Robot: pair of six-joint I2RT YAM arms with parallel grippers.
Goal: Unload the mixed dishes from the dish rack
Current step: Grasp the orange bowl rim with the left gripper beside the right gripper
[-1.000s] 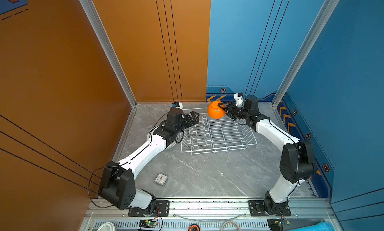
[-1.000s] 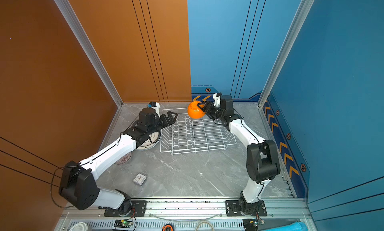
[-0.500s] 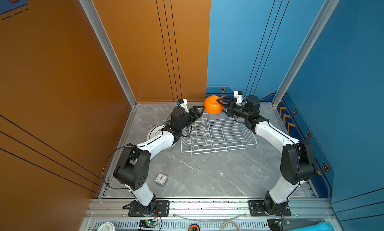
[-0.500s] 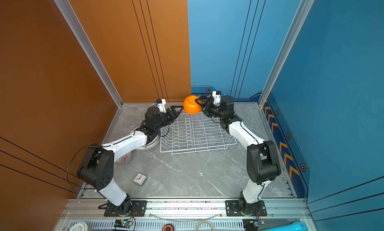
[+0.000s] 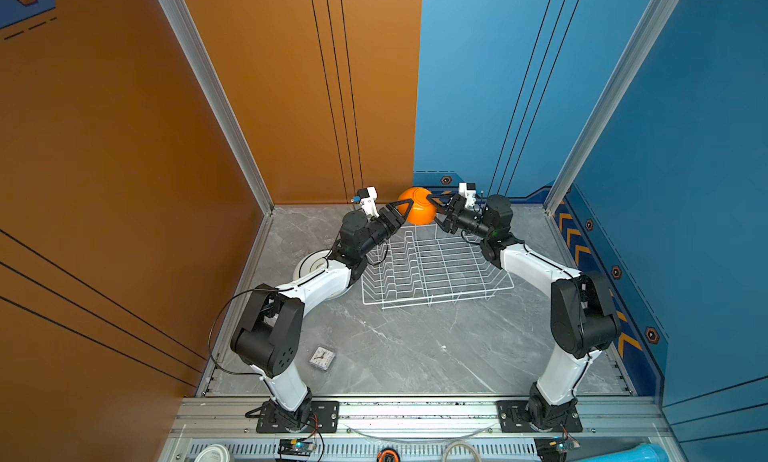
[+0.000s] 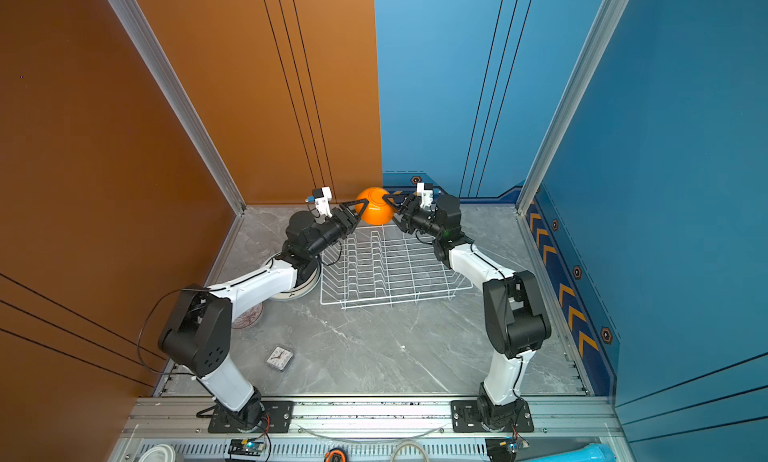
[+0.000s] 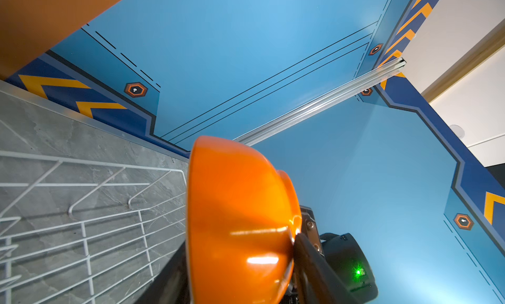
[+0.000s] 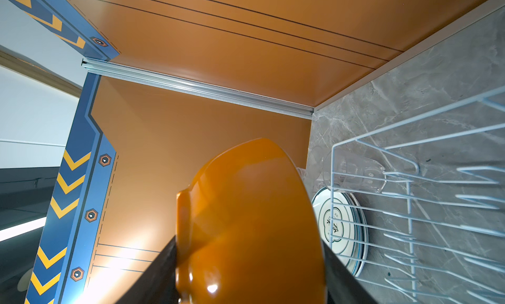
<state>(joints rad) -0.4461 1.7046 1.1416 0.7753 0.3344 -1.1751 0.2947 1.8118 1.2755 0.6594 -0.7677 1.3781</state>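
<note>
A glossy orange bowl [image 5: 417,206] [image 6: 374,206] hangs in the air above the far edge of the white wire dish rack [image 5: 432,302] [image 6: 395,303]. My left gripper [image 5: 405,211] [image 6: 360,208] is closing on it from the left and my right gripper [image 5: 434,210] [image 6: 388,208] holds it from the right. In the left wrist view the bowl [image 7: 237,220] sits between dark fingers at its rim and foot. The right wrist view shows the bowl [image 8: 246,220] clamped the same way. No dishes show inside the rack.
White patterned plates [image 5: 311,264] [image 8: 338,226] lie stacked on the floor left of the rack, partly under my left arm. A clear glass tumbler [image 8: 355,174] rests beyond them. A small square clock [image 5: 322,358] sits near the front left. Walls stand close behind the bowl.
The right gripper lifted the orange bowl up off the rack's far edge. The left arm swung in from the left and its jaws are closing onto the bowl's other side.
</note>
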